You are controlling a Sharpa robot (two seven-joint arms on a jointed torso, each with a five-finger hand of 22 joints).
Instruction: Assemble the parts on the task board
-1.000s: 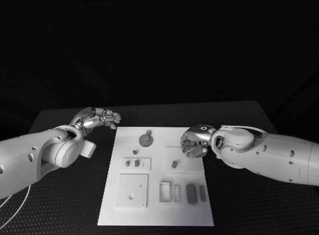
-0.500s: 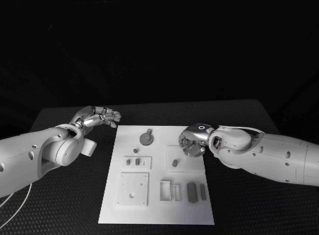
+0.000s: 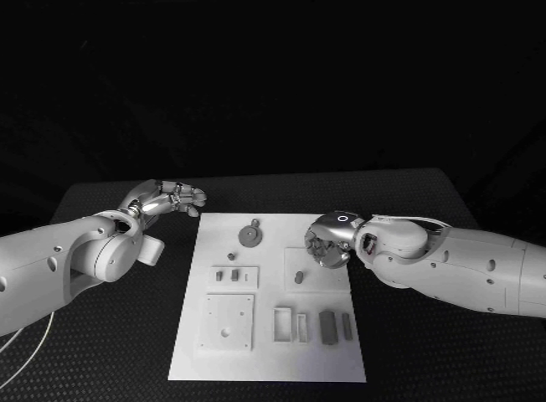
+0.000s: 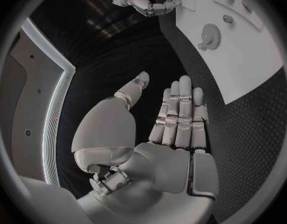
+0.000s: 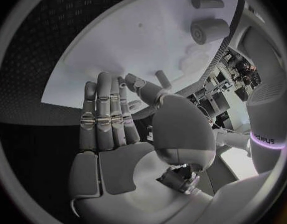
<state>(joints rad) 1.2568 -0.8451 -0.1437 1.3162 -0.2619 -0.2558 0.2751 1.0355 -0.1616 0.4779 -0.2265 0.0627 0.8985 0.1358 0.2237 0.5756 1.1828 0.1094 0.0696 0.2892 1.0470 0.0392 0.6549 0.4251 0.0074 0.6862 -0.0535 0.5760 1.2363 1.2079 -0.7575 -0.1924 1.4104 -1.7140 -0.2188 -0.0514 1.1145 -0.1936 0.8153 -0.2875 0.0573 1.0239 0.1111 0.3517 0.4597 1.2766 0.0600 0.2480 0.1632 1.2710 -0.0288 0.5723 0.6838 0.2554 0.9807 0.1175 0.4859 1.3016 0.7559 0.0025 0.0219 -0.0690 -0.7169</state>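
Task board (image 3: 268, 368) flat on the black tabletop (image 3: 116, 335), between the two arms. Small grey parts on the board: a round gear-like piece (image 3: 249, 235) toward its far end, a short peg (image 3: 298, 276) near its middle, a pair of small pegs (image 3: 227, 275) in a raised block on the side toward the left arm, and slim bars (image 3: 329, 327) toward its near end, beside narrow slots (image 3: 283, 325). A square plate with a hole (image 3: 227, 323) also at the board's near end, on the left arm's side.

Left hand (image 3: 171, 199) off the board, over the tabletop just beyond the board's far corner; fingers straight, side by side, thumb apart, nothing held, as seen in the left wrist view (image 4: 178, 119). Board's edge and the gear-like piece visible past those fingers.

Right hand (image 3: 331, 241) at the board's edge on the right arm's side, level with the gear-like piece and above the short peg; in the right wrist view (image 5: 112, 119) fingers extended together, thumb bent in toward the fingertips, palm bare, holding nothing, hovering over the white board.
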